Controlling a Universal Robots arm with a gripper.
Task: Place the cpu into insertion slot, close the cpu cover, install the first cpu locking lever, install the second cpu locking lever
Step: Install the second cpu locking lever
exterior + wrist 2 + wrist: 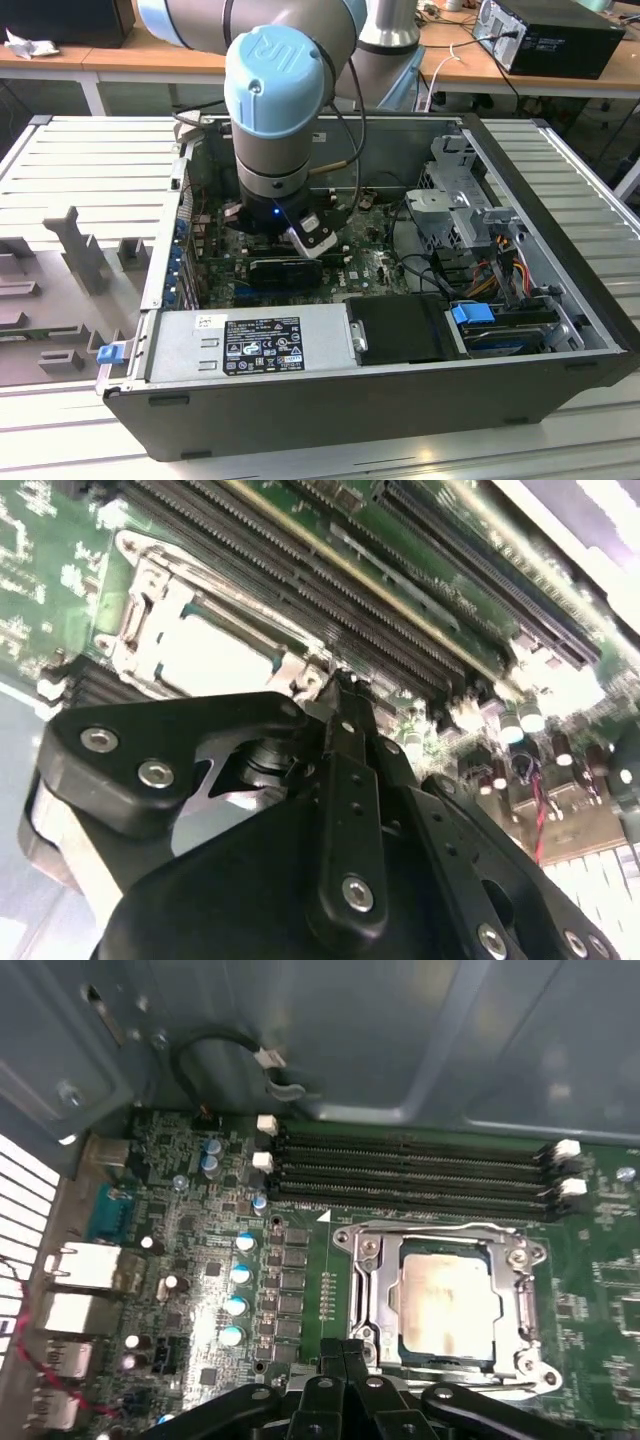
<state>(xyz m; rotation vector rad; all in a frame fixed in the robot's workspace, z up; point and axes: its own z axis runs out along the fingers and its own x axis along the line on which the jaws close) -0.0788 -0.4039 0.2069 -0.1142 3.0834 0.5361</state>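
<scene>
In the first wrist view the pale cpu (448, 1300) lies in the insertion slot (523, 1362). The grey cpu cover (372, 1290) lies flat around it, with the chip showing through its window. My gripper (344, 1357) is shut, its black fingertips pressed together at the socket's edge, with nothing visible between them. In the second wrist view the gripper (340, 685) points at the corner of the cpu cover (140, 630), and the cpu (205, 660) shines bright. In the exterior view the arm (278, 100) reaches down into the open computer case over the motherboard.
Several black memory slots (410, 1170) run beside the socket. Blue-topped capacitors (238, 1275) and rear ports (70, 1290) lie on its other side. The grey case wall (400, 1040) rises behind. A power supply (250, 345), a black graphics card (290, 272) and a drive cage (455, 200) crowd the case.
</scene>
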